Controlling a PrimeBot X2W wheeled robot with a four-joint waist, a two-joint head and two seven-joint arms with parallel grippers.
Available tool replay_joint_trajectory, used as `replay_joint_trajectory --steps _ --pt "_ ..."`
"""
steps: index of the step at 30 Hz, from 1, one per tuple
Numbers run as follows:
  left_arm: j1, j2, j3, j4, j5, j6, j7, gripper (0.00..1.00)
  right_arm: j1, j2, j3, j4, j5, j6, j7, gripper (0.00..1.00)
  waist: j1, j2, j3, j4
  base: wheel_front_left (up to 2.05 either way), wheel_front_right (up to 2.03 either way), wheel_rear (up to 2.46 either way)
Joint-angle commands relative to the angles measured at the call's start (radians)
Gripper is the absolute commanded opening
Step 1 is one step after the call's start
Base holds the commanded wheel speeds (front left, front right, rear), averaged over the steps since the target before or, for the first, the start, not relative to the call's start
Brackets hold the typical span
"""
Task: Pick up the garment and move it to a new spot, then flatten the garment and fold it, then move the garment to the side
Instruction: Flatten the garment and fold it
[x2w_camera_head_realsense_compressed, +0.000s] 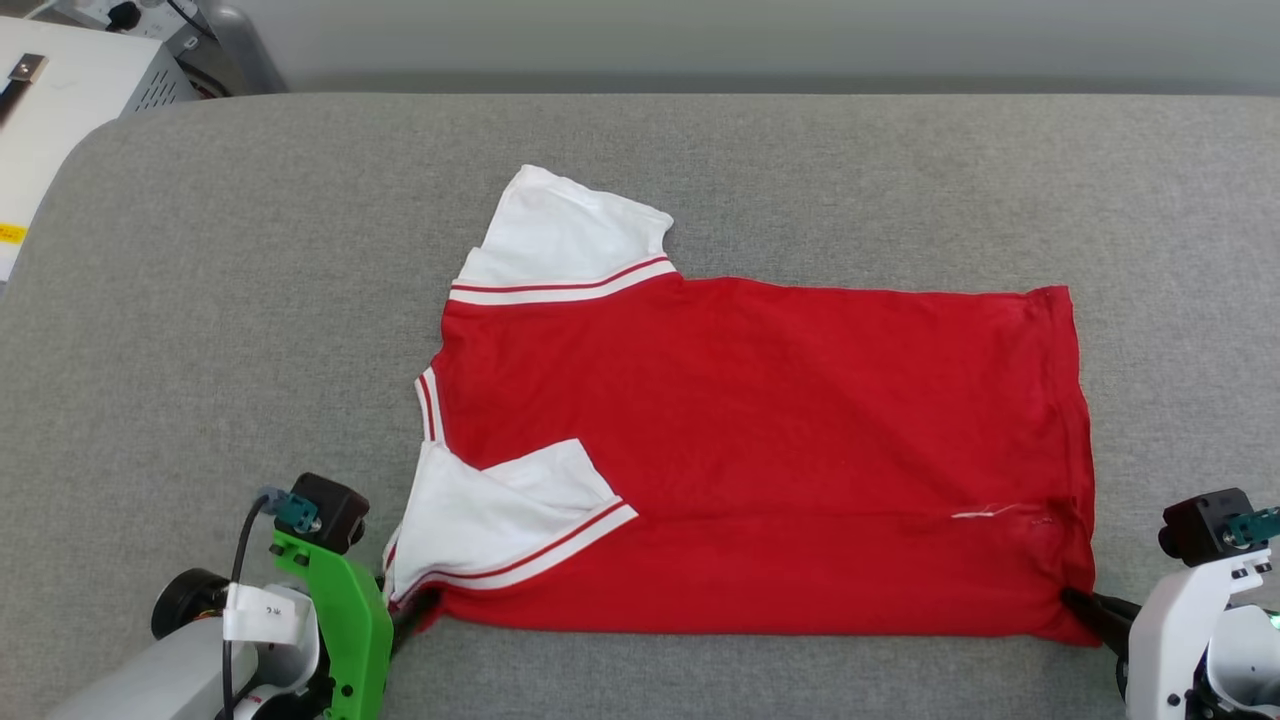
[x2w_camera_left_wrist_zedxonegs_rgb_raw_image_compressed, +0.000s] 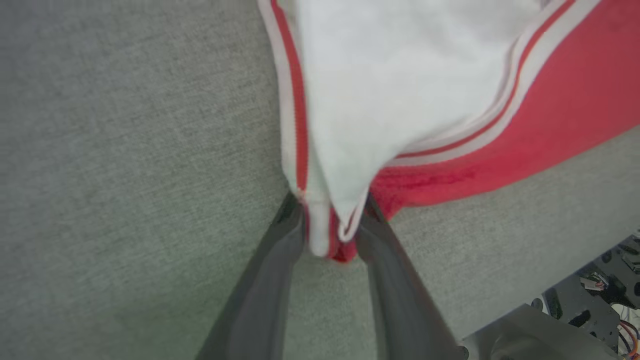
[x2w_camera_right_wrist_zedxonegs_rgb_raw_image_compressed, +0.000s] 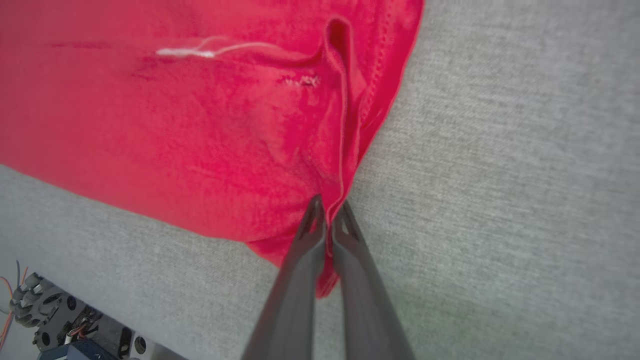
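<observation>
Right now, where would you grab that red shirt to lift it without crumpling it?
By the two corners of its near edge, coming in low from the robot's side. The garment lies flat and sideways, so those corners spread its whole length: the left hand pinches the shoulder corner by the folded-in sleeve, the right hand the hem corner.

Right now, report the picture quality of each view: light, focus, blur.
Head view: even, soft light, no glare, the garment and grey surface sharp. Left wrist view: soft focus throughout, the white sleeve washed out above the left gripper. Right wrist view: red oversaturated and smeared at the upper left, sharper near the right gripper.
</observation>
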Motion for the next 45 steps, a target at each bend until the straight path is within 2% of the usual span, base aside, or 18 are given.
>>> replay_joint_trajectory --steps 1,4,8,12,15,18,22,26,29,33,38,45 --pt "0.006 -0.006 0.003 0.017 0.003 -0.004 -0.009 1.00 -0.013 0.002 0.002 0.014 -0.002 -0.002 -0.019 1.00 0.0000 0.0000 -0.022 0.007 0.00 0.00 0.00" --pt "-0.004 0.023 0.031 0.007 -0.005 -0.003 -0.036 1.00 -0.009 -0.012 -0.016 -0.006 -0.005 -0.002 -0.062 1.00 0.0000 0.0000 -0.051 0.008 0.00 0.00 0.00" --pt "-0.045 0.094 0.092 -0.043 -0.005 0.019 -0.071 1.00 -0.012 -0.018 -0.067 -0.070 -0.034 -0.002 -0.156 1.00 0.0000 0.0000 -0.077 0.003 0.00 0.00 0.00" --pt "-0.126 0.142 0.152 -0.083 0.031 0.041 -0.112 1.00 -0.041 0.019 -0.139 -0.130 -0.113 -0.002 -0.283 1.00 0.0000 0.0000 -0.075 -0.011 0.00 0.00 0.00" --pt "-0.208 0.144 0.189 -0.088 0.076 0.062 -0.144 1.00 -0.073 0.084 -0.201 -0.168 -0.193 -0.002 -0.383 1.00 0.0000 0.0000 -0.050 -0.030 0.00 0.00 0.00" --pt "-0.296 0.120 0.220 -0.070 0.100 0.062 -0.161 1.00 -0.097 0.152 -0.246 -0.201 -0.276 -0.002 -0.460 1.00 0.0000 0.0000 -0.011 -0.049 0.00 0.00 0.00" --pt "-0.439 0.079 0.228 -0.024 0.148 0.035 -0.134 1.00 -0.127 0.224 -0.268 -0.239 -0.358 -0.002 -0.519 1.00 0.0000 0.0000 0.066 -0.081 0.00 0.00 0.00" --pt "-0.588 0.017 0.225 0.050 0.148 -0.010 -0.042 1.00 -0.156 0.268 -0.259 -0.271 -0.398 -0.002 -0.538 1.00 0.0000 0.0000 0.158 -0.112 0.00 0.00 0.00" --pt "-0.706 -0.029 0.200 0.125 0.145 -0.045 0.089 1.00 -0.179 0.292 -0.238 -0.293 -0.404 -0.002 -0.535 1.00 0.0000 0.0000 0.231 -0.136 0.00 0.00 0.00" --pt "-0.831 -0.087 0.166 0.215 0.125 -0.081 0.254 1.00 -0.216 0.294 -0.210 -0.318 -0.406 -0.002 -0.527 1.00 0.0000 0.0000 0.307 -0.163 0.00 0.00 0.00" --pt "-0.928 -0.123 0.109 0.312 0.113 -0.114 0.425 1.00 -0.261 0.287 -0.187 -0.338 -0.404 -0.002 -0.520 1.00 0.0000 0.0000 0.378 -0.192 0.00 0.00 0.00" --pt "-0.959 -0.155 0.065 0.413 0.090 -0.128 0.497 1.00 -0.291 0.277 -0.166 -0.322 -0.394 -0.002 -0.524 1.00 0.0000 0.0000 0.427 -0.205 0.00 0.00 0.00"
